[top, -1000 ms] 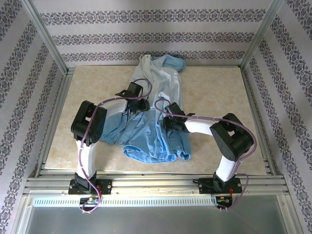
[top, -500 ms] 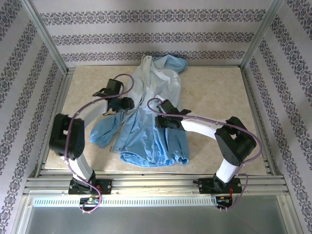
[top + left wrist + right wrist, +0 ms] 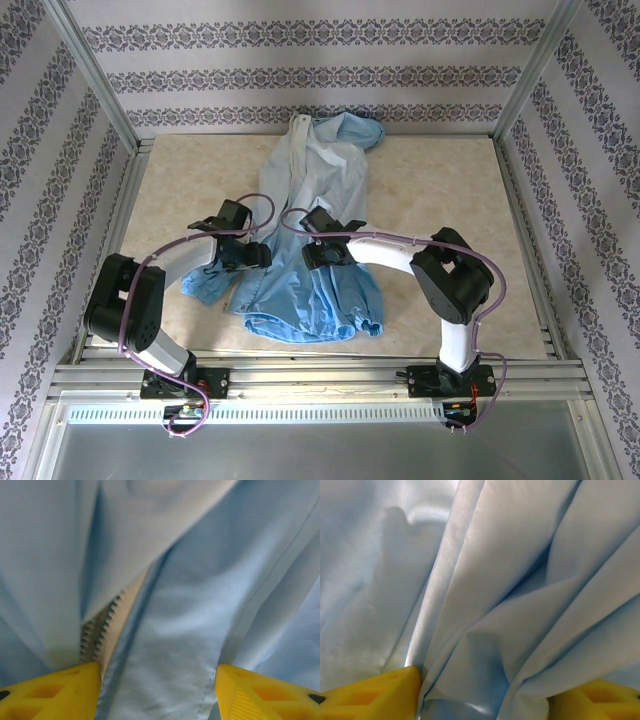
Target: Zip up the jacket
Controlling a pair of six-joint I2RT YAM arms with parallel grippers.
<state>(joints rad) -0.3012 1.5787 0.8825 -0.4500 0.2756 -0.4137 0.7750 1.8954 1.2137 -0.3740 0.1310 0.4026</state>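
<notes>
Light-blue jacket (image 3: 318,180) lies crumpled on beige surface (image 3: 440,190), hood toward far wall. Left pincer (image 3: 258,257) sits at its left edge. Right pincer (image 3: 310,257) sits over its middle, near the left one.

both arms bent inward, left gripper (image 3: 258,256) and right gripper (image 3: 316,258) low, near each other, jaws apart

Beige tabletop (image 3: 440,190) — marbled, it seems — fenced by aluminium posts (image 3: 95,75) and floral-striped walls (image 3: 300,40).
</notes>
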